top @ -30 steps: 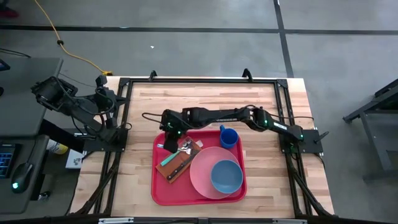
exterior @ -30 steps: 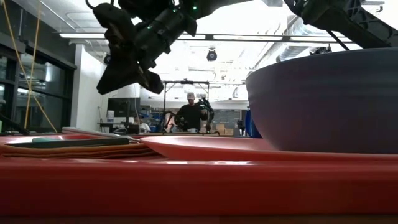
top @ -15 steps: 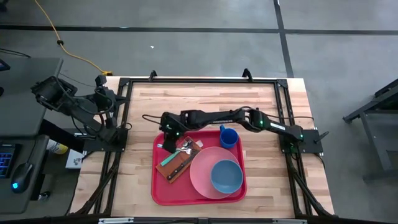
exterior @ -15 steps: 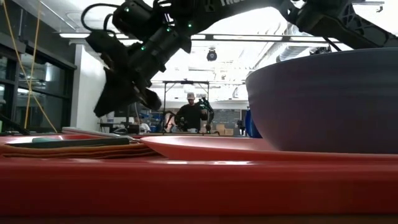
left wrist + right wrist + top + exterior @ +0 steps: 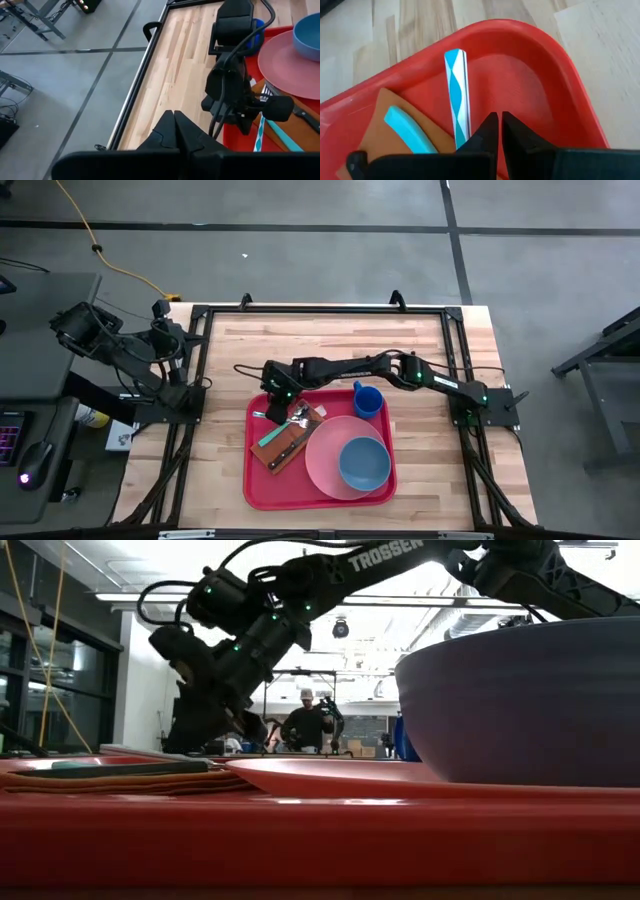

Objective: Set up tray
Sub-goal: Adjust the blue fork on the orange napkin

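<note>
Lower now than a second ago, my right gripper has come down over the tray's far left corner. From above, the tray sits mid-table, holding a pink plate, blue bowl and brown napkin. At table height, my right gripper hangs just above the tray. My left gripper is clenched empty beside the table. My right gripper, clenched empty, is beside a fork's patterned handle.

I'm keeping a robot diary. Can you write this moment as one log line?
right end effector: shut, over tray corner | fork with patterned handle: lying in tray | left end effector: shut, waiting off table
</note>
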Available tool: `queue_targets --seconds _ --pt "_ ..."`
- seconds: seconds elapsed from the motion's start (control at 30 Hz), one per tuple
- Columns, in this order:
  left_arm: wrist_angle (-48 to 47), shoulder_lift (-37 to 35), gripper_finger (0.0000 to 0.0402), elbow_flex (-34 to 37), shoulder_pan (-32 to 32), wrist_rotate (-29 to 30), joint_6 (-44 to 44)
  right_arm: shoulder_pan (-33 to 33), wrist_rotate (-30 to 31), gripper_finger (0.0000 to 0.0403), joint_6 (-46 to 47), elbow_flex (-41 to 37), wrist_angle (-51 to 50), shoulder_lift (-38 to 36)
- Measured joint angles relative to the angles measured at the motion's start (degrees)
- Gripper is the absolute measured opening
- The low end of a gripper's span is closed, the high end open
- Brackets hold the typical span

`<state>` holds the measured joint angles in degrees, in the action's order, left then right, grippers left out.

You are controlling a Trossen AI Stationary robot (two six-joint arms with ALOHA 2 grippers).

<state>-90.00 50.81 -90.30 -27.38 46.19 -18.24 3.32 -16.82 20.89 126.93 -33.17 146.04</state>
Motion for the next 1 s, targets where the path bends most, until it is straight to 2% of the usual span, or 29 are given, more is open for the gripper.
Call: queue_targets --seconds 0.33,0.77,1.0 --pt "-0.01 -0.11 0.0055 0.00 0.01 0.00 0.01 -1.70 -0.94 0.0000 0.48 -0.74 1.38 0.00" --pt "-0.02 -0.11 0.0019 0.00 -0.01 -0.01 0.01 -4.62 -3.21 0.0000 1.64 -2.61 2.84 0.00" --pt "-0.02 -0.11 0.0045 0.00 0.00 -0.02 0.00 -5.40 -5.89 0.0000 2.66 -2.52 5.18 0.00"
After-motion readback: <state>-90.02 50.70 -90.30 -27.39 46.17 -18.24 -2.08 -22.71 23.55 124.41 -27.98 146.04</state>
